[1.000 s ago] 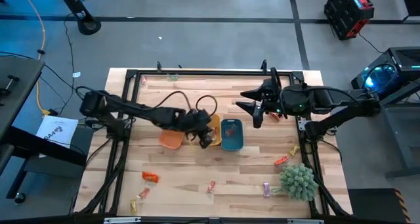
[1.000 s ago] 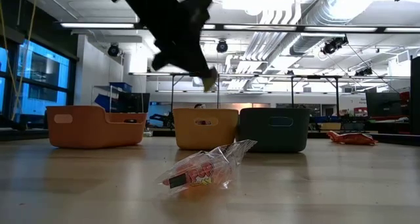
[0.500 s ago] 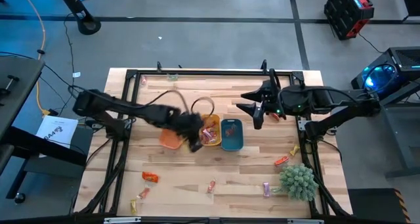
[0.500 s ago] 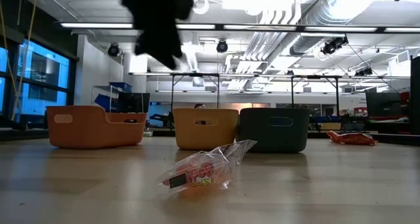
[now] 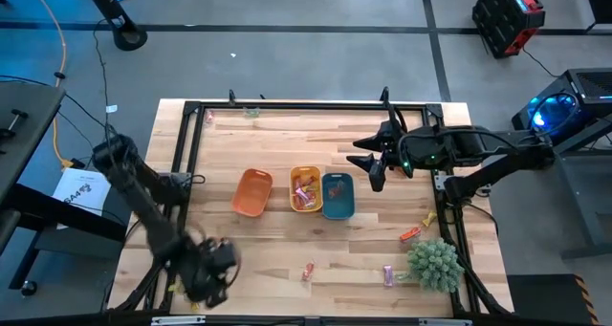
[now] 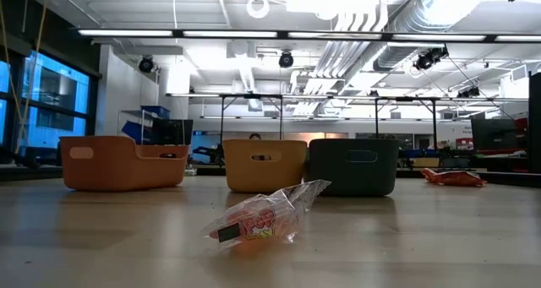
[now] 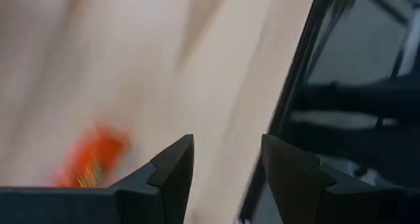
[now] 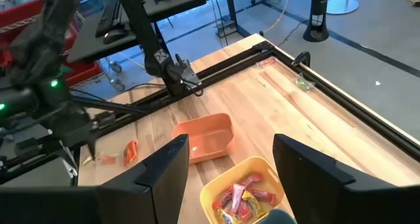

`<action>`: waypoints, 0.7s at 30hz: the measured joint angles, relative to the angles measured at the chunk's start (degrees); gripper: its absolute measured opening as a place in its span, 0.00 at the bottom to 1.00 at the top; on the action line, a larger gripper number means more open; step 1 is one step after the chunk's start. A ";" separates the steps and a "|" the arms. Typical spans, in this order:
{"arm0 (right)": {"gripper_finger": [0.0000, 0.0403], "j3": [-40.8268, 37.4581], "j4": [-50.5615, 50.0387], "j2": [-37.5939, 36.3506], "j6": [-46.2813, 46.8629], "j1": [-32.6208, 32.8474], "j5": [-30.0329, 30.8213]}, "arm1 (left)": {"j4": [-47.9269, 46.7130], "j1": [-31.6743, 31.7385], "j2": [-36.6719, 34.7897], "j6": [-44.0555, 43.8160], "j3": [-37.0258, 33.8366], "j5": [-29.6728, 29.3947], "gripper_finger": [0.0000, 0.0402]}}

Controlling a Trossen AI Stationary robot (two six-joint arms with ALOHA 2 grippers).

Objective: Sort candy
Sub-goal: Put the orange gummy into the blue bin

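- Your left gripper (image 5: 212,273) hangs open and empty at the table's near left corner, an orange candy (image 7: 92,159) just beside its fingers.
- Your right gripper (image 5: 368,163) waits open beside the teal tray (image 5: 338,195).

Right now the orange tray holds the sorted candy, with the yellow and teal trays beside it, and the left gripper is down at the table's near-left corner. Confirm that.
Not quite: the candy lies in the yellow tray, not the orange tray, which looks empty in the high view. The teal tray does sit beside them, and the left gripper is at the near-left corner.
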 joint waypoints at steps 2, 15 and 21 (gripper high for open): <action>0.53 0.00 0.00 0.00 0.00 0.00 0.00 | 0.04 -3.92 2.25 -7.09 0.00 2.25 0.43; 0.53 0.00 -0.17 0.00 -0.14 0.00 0.02 | -5.99 -7.84 14.67 -29.55 0.02 10.49 0.43; 0.53 0.00 -0.18 0.00 -0.13 0.00 0.03 | -5.08 -5.99 19.08 -28.19 0.35 13.74 0.42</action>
